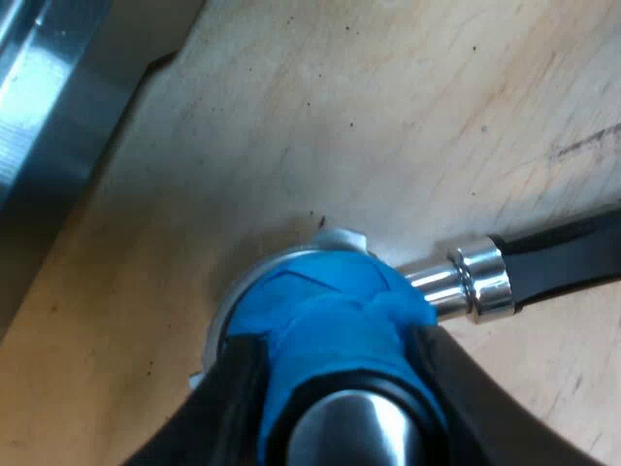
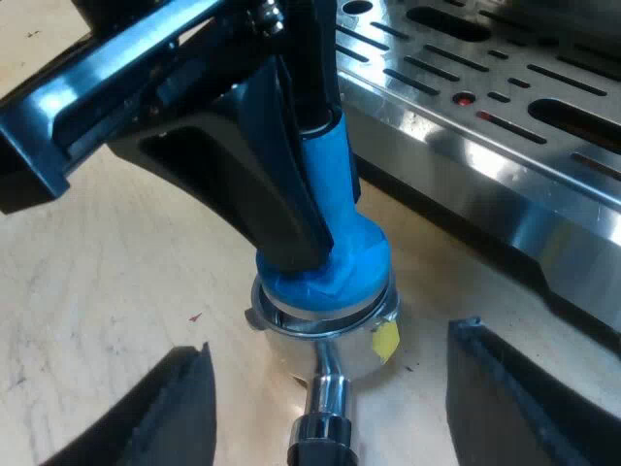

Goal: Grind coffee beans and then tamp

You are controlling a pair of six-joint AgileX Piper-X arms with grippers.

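While the tamper (image 2: 335, 257) is held just over it, the metal holder (image 2: 291, 325) rests on the wooden table (image 1: 340, 116), just beside the drip tray (image 2: 505, 107) of the espresso machine (image 1: 39, 107). Entries read the holder's rim as a dial with its handle (image 2: 320, 442) at six o'clock.

Item 1, holder: basket mouth up, chrome neck leading to a dark handle. Contents: the tamper's base covers the mouth, so whether grounds lie beneath cannot be told. A small yellow tag (image 2: 385, 340) hangs from the rim near five o'clock.

Item 2, tamper: wrapped in blue, upright, base just above the rim.

Item 3, left gripper (image 1: 340, 388): black fingers clamped on the tamper's blue stem from opposite sides, above the basket.

Item 4, right gripper (image 2: 335, 374): fingers spread wide apart and holding nothing. One is at about eight o'clock and the other at about four o'clock. Both are clear of the holder, with the handle between them.

Item 5, drip tray: slotted metal, lying from one round to three o'clock of the holder. A red spot (image 2: 466, 99) shows through one slot.
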